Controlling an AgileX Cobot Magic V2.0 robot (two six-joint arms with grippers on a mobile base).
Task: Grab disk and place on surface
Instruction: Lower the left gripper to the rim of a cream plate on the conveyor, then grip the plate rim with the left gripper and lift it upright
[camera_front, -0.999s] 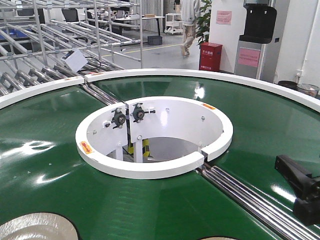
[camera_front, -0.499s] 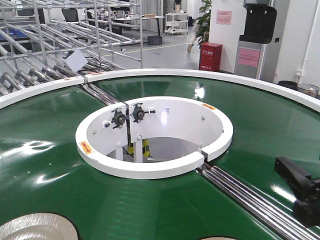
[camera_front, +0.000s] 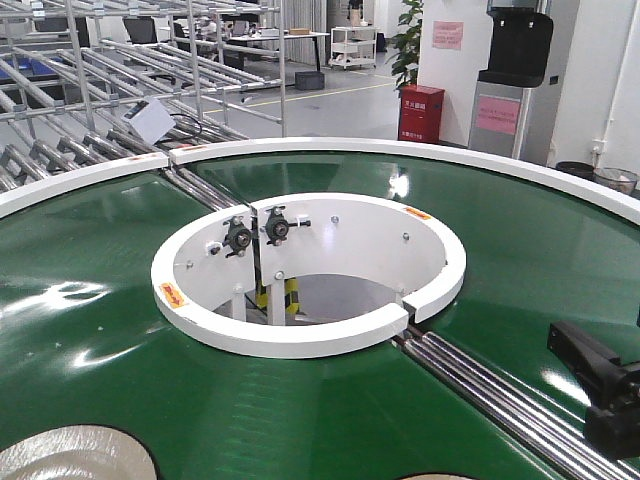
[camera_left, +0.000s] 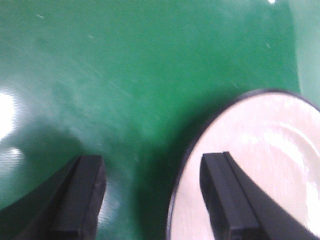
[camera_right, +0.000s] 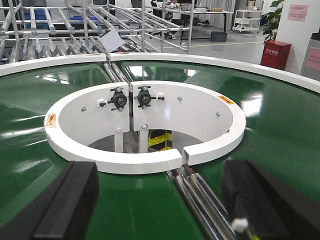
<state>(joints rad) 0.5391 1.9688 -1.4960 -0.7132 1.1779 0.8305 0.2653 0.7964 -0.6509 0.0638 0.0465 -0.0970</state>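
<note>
- Green belt (camera_front: 100, 300) fills the front view, with a white inner ring (camera_front: 300, 340) at the centre and steel rollers (camera_front: 500, 400) running out from it.
- Same view: disk (camera_front: 70, 455) lies flat on the belt at the bottom-left edge of frame. It's pale and only partly in shot.
- Same view: my right gripper (camera_front: 600, 385) is a black block at the right edge, over the belt. Jaw state isn't readable from this angle.
- Left wrist view: my left gripper (camera_left: 152, 195) is spread wide and empty.
- One jaw hangs over the disk's (camera_left: 260, 160) pale face, just inside its dark rim. The other is over bare belt (camera_left: 125, 75), so the jaws straddle the rim.
- The pad over bare belt is clear of the disk. Frame is blurred, so I can't tell whether the other pad touches it.
- Right wrist view: right gripper (camera_right: 167, 205) is also spread and holds nothing. It looks across the belt at the inner ring (camera_right: 140, 160) and rollers (camera_right: 200, 195). No disk in this view.
- Progress: nothing completed. The disk is on the conveyor, ungripped.
- Left to do: pinch the rim, lift, carry it off the belt, set it on the surface.
- The surface isn't in any view, so I can't place the drop spot.
- My read: the left arm is lined up for the pick and the right arm is idle.
</note>
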